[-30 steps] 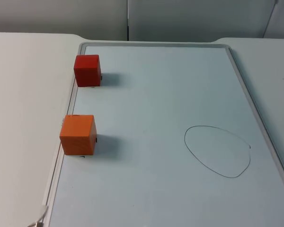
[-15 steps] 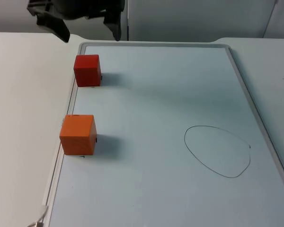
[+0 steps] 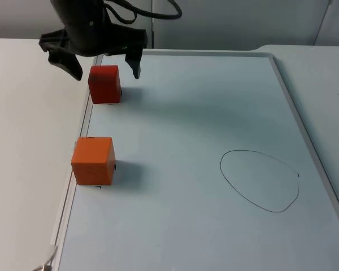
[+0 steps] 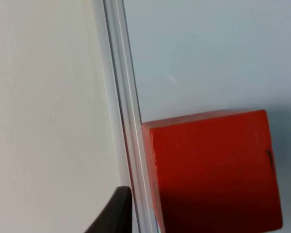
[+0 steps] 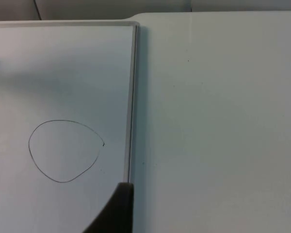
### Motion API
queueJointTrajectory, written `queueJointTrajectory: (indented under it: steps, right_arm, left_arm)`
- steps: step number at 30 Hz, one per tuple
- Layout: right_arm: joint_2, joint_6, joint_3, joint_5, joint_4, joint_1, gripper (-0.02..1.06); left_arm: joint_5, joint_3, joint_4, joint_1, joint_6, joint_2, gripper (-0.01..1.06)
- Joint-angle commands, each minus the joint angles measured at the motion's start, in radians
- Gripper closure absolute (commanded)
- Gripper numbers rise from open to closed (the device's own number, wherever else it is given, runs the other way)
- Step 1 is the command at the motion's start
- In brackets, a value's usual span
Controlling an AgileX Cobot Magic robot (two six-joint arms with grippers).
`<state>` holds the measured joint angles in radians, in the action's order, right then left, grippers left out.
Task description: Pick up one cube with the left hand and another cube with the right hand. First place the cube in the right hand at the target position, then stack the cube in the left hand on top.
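From above, the left gripper (image 3: 104, 68) is hanging over the red cube (image 3: 104, 84), its two black fingers spread wide, one on either side of the block and clear of its faces, so the jaws are released. The cube is sitting at the far left rim of the pale whiteboard (image 3: 203, 113), smooth matte paint on square sides. Nearer along the same rim the orange cube (image 3: 93, 161) is resting, equally blocky. A thin hand-drawn oval (image 3: 260, 180) is marking the board's right half. In the left wrist view the red cube (image 4: 213, 170) is lying just inside the board's ridged metal frame (image 4: 123, 107). In the right wrist view the oval outline (image 5: 63, 150) is lying near the frame, and the right arm is waiting; its jaws I cannot tell.
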<state>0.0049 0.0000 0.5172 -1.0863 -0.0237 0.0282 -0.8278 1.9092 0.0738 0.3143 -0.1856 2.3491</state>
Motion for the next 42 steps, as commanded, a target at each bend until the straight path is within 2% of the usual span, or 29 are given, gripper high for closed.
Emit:
queueJointTrajectory:
  steps: [1, 9, 33, 35, 37, 38, 41, 42]
  right_arm:
    - [-0.005, 0.000, -0.008, 0.009, 0.003, -0.008, 0.01]
    - [-0.005, 0.000, -0.008, 0.009, 0.003, -0.008, 0.01]
    - [-0.005, 0.000, -0.008, 0.009, 0.003, -0.008, 0.01]
    - [-0.005, 0.000, -0.008, 0.009, 0.003, -0.008, 0.01]
    - [-0.005, 0.000, -0.008, 0.009, 0.003, -0.008, 0.01]
    - [-0.005, 0.000, -0.008, 0.009, 0.003, -0.008, 0.01]
    - [-0.005, 0.000, -0.008, 0.009, 0.003, -0.008, 0.01]
    - [-0.005, 0.000, -0.008, 0.009, 0.003, -0.008, 0.01]
  left_arm:
    - [0.039, 0.012, -0.003, 0.002, -0.011, 0.011, 0.01]
    - [0.100, 0.012, -0.005, 0.002, -0.016, 0.015, 0.01]
    - [0.112, 0.012, -0.037, 0.002, -0.036, 0.064, 0.01]
    - [0.112, 0.012, -0.037, 0.002, -0.036, 0.070, 0.06]
    - [0.120, 0.012, -0.040, 0.002, -0.036, 0.072, 0.18]
    - [0.120, 0.012, -0.040, 0.002, -0.036, 0.072, 0.18]
    - [0.131, 0.012, -0.040, 0.002, -0.036, 0.072, 0.43]
    - [0.143, 0.012, -0.040, 0.002, -0.036, 0.072, 0.56]
